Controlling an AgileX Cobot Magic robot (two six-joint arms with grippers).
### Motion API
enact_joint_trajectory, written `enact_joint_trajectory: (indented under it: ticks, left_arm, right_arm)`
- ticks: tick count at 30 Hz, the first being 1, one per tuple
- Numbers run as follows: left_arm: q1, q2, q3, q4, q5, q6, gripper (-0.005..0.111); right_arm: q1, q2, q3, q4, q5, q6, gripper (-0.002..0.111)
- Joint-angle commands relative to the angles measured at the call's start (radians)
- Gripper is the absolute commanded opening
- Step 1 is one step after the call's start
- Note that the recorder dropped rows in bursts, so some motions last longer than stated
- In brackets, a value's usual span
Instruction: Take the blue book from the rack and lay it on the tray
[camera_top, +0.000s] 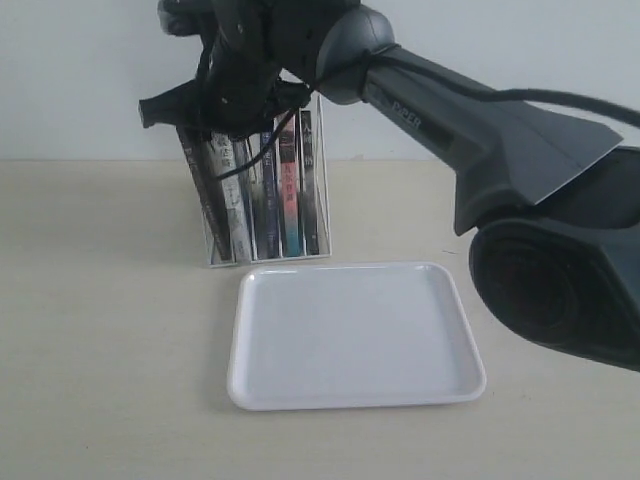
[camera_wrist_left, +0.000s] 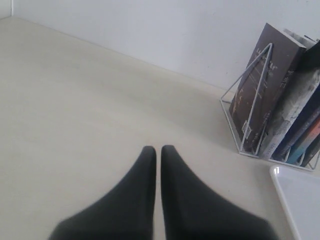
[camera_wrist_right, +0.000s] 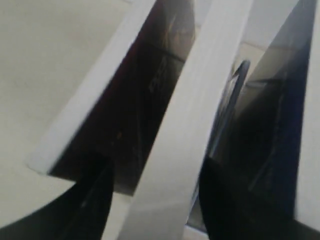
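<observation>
- From the side, the right hand (camera_top: 232, 115) is down on the tops of the books in the rack (camera_top: 280, 258). I think the blue book (camera_top: 267, 200) is the thin dark one under the hand, next to the pink and teal one. The tray (camera_top: 350, 340) lies on the bench (camera_top: 100, 300), low down in front of the hand. The books lean, so a hard pull could tip the light rack or drag out a neighbour.
- By the left wrist view, the left hand (camera_wrist_left: 158, 149) is pressed together with nothing in it. The rack is well away from it, so it cannot hold the rack steady.
- By the right wrist view, the fingers (camera_wrist_right: 80, 215) are spread wide, with one book top between them. The hand could pinch the wrong book. The view is too blurry to pick out the blue one.
</observation>
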Motion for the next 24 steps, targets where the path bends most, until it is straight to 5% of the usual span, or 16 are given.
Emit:
enact_joint_trajectory:
  ticks: [1, 21, 24]
  left_arm:
    - [0.002, -0.003, 0.003, 0.001, -0.004, 0.004, 0.004]
    - [0.002, -0.003, 0.003, 0.001, -0.004, 0.004, 0.004]
    - [0.002, -0.003, 0.003, 0.001, -0.004, 0.004, 0.004]
  right_arm:
    - [-0.001, -0.001, -0.001, 0.023, 0.037, -0.016, 0.058]
    - [-0.002, -0.176, -0.032, -0.299, 0.246, 0.059, 0.058]
    - [-0.012, -0.176, -0.032, -0.306, 0.246, 0.018, 0.048]
